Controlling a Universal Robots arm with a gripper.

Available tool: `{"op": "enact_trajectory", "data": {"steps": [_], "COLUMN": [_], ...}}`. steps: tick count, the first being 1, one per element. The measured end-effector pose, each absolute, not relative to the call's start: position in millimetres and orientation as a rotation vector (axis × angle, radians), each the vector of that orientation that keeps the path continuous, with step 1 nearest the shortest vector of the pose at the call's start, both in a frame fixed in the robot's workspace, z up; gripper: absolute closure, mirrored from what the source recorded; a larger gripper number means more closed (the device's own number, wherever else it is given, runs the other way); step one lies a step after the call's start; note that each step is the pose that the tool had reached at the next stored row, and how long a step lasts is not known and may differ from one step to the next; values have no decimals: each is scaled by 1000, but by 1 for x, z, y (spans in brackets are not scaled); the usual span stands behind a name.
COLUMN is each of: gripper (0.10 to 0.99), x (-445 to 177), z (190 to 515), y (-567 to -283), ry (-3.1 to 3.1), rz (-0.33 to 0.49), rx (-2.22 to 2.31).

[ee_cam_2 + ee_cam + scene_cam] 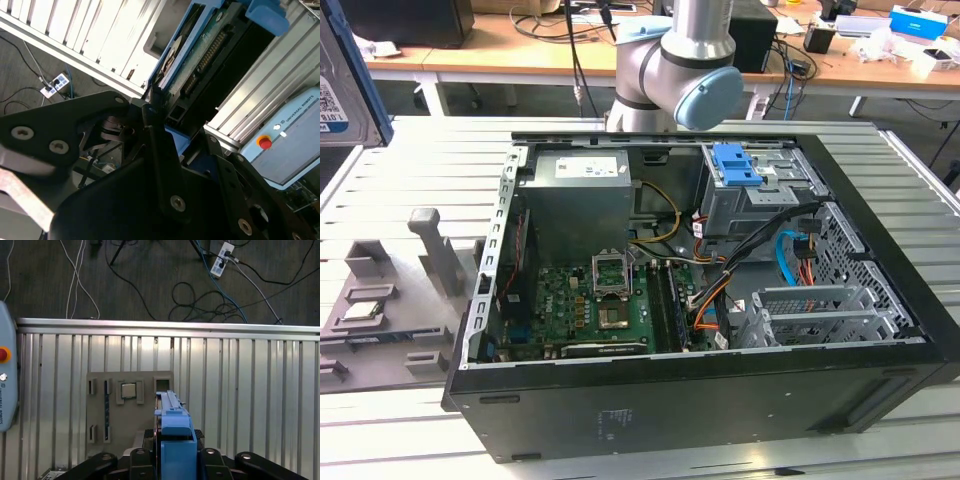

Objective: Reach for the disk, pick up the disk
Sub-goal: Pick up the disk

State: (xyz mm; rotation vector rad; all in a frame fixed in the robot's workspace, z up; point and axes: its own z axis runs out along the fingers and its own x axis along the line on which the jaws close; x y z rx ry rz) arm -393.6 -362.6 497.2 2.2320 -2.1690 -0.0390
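Disk (342, 90) is at the exterior view's far left edge, up off the table (430, 160) and well apart from the case (720, 410). Gripper (176, 442) is clamped on it. In both wrist views the black fingers (160, 150) press its blue rail from either side, with the disk edge-on between them. Under it is the grey tray (130, 420) with a chip (129, 390).

Handling, my read:
- Dense metal body, rigid, no give.
- Smooth faces are probably slick; the plastic rail gives better bite.
- The second wrist view shows a bare circuit board and connector on one face. They're fragile, so keep pads off.
- Shock-sensitive, so no knocks.
- Best hold is on the long side rails.

Writing:
- Disk: white label with barcode, too small to read.
- Power supply (578, 170): label unreadable.
- Pendant (292, 135): print beside a red button.
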Motion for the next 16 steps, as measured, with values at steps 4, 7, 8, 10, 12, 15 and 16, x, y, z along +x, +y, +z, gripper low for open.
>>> {"op": "enact_trajectory", "data": {"steps": [4,7,8,10,12,15,16], "gripper": [722,722,722,722,722,722,722], "x": [-389,-381,-376,-371,-363,-355,-349], "z": [497,497,497,497,497,497,497], "y": [-363,-363,-363,-363,-363,-363,-363], "ry": [-2169,-2169,-2169,-2169,-2169,-2169,-2168], "rz": [-39,-39,-39,-39,-40,-40,-40], "rx": [2232,2232,2232,2232,2232,2231,2231]}}
